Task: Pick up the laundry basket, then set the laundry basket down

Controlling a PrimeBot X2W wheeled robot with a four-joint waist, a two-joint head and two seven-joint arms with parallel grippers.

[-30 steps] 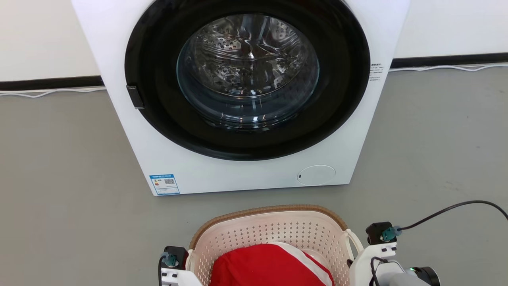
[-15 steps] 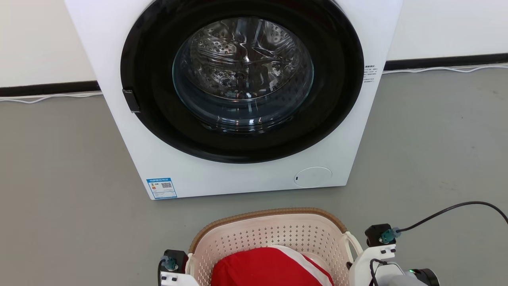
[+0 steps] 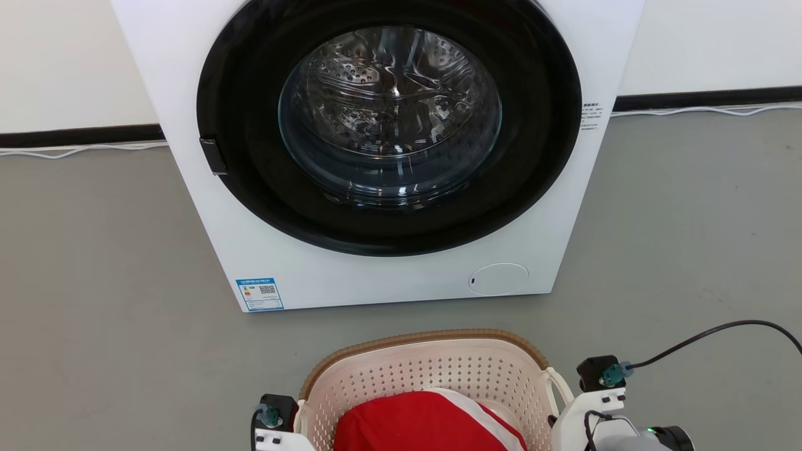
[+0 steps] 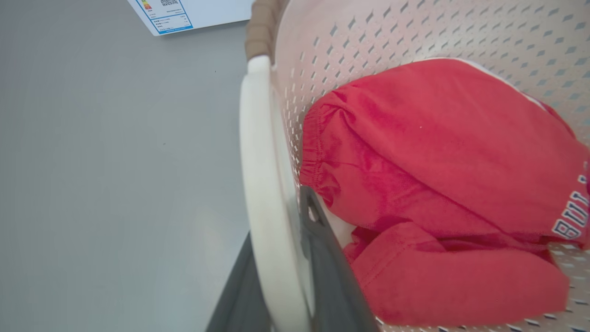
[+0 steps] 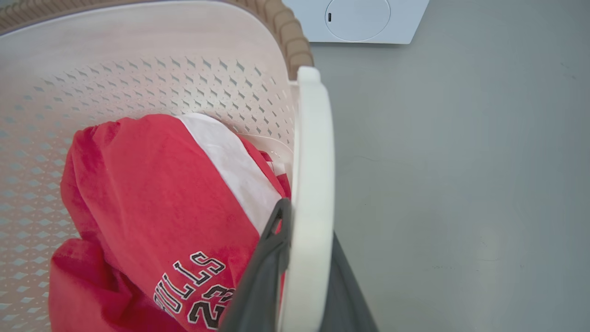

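Observation:
The laundry basket (image 3: 432,369), cream and perforated with a brown woven rim (image 3: 426,334), sits at the bottom middle of the head view, in front of the washing machine. It holds a red and white garment (image 3: 426,423). My left gripper (image 4: 279,221) is shut on the basket's left loop handle (image 4: 258,152), one dark finger on each side. My right gripper (image 5: 308,226) is shut on the right loop handle (image 5: 313,147) in the same way. I cannot tell whether the basket's bottom touches the floor.
A white washing machine (image 3: 388,282) with a shut round glass door (image 3: 388,113) stands close behind the basket. Grey floor (image 3: 94,282) spreads out on both sides. A black cable (image 3: 708,332) runs from my right wrist, and a white cable (image 3: 75,150) lies along the wall.
The whole head picture has shifted slightly left and then back, so the camera moved. Both grippers keep the same hold on the basket's handles.

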